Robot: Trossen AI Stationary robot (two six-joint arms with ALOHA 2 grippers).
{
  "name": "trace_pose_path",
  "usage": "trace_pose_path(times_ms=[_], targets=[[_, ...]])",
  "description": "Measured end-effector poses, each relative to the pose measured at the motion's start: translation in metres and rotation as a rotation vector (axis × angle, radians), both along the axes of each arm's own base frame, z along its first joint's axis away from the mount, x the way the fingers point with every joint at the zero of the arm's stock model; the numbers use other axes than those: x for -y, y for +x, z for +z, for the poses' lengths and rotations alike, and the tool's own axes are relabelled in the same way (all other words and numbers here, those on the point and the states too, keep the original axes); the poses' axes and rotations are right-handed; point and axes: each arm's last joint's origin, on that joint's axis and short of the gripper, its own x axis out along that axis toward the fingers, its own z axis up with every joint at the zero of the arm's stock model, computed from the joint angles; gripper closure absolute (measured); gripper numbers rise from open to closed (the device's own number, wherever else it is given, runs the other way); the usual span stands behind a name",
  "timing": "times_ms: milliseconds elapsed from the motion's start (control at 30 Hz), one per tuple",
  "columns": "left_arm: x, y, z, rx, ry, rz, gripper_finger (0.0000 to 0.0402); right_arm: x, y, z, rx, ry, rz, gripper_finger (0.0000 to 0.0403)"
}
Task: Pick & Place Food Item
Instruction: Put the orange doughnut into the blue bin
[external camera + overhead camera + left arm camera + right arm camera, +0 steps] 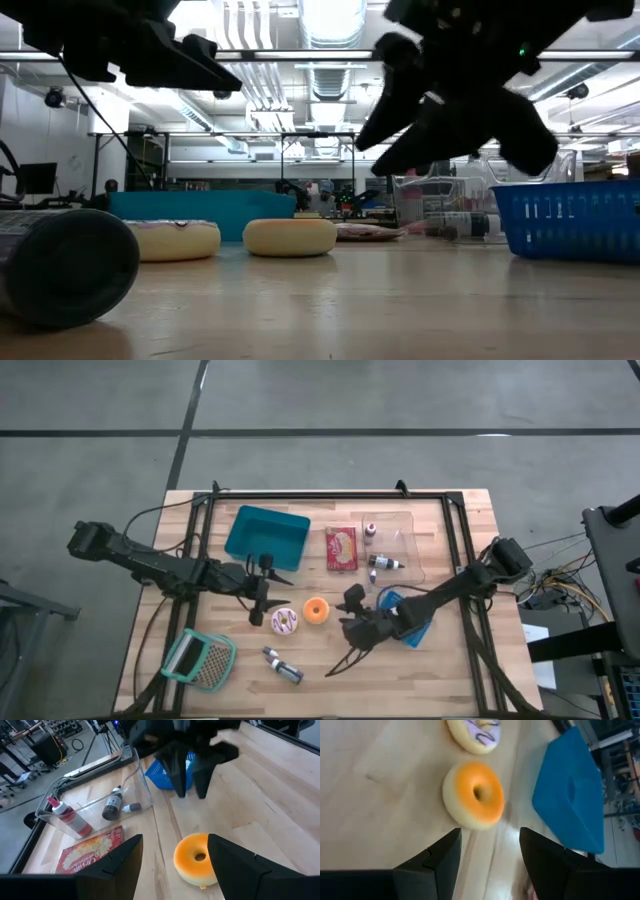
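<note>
Both fingers sets part open | orange donut (316, 609) between left gripper (266, 592), right gripper (352, 622), untouched

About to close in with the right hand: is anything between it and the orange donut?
Nothing visible. The right hand is open and faces the orange donut across bare table. The purple-iced donut lies beside it, off the approach line.

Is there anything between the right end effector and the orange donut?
No. In the right wrist view, only bare table lies between the open right end effector and the orange donut.
</note>
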Motion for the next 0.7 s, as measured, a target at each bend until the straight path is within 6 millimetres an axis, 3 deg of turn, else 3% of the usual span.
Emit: trace_pose_path(times_ms=[267, 700], targets=[[0.000, 0.000, 0.001, 0.013, 0.004, -0.002, 0.0174, 0.000, 0.020, -0.025, -0.076, -0.069, 0.015, 0.0207], [0.000, 0.001, 0.001, 0.012, 0.004, -0.001, 0.0174, -0.007, 0.042, -0.033, -0.092, -0.070, 0.064, 0.0207]])
